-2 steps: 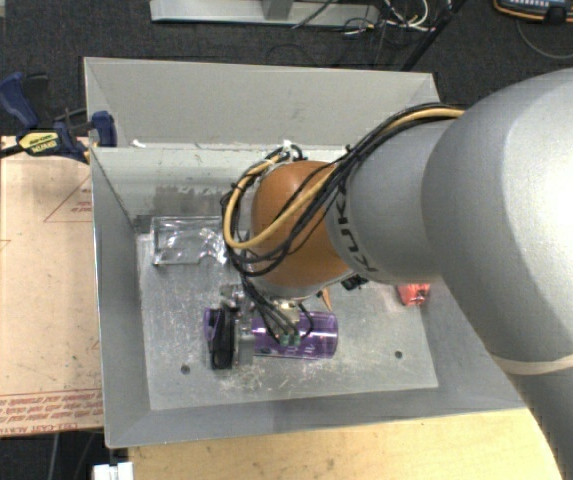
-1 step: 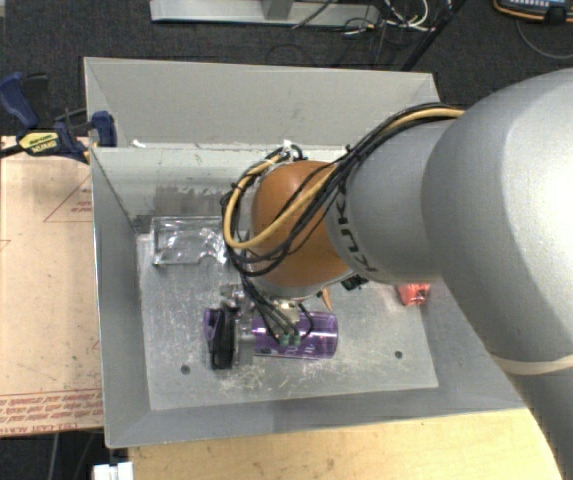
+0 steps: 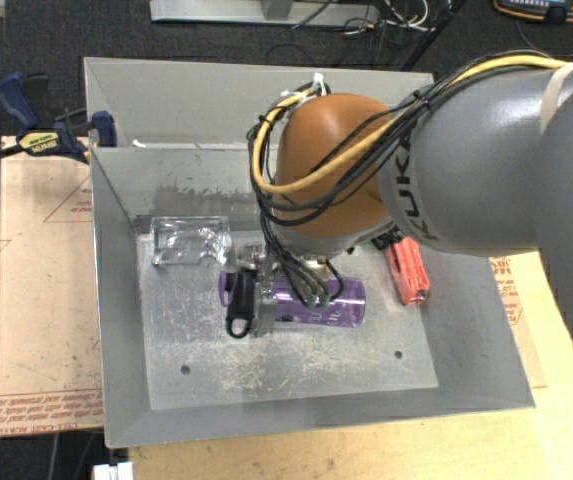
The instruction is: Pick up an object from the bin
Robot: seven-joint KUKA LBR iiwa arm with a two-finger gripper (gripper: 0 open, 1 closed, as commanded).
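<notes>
In the middle of the bin's (image 3: 296, 373) floor a purple bottle (image 3: 344, 304) lies on its side. The gripper (image 3: 249, 306) is down at its left end; I cannot tell whether it is spread or pinching. A clear plastic piece (image 3: 188, 240) lies near on the upper left, and a red block (image 3: 408, 271) on the right.

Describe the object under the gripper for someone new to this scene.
In the grey metal bin, near the middle of its floor under the gripper, a purple cylinder lies on its side. It is the only purple thing: a clear plastic piece lies up-left, a red block to its right.
</notes>
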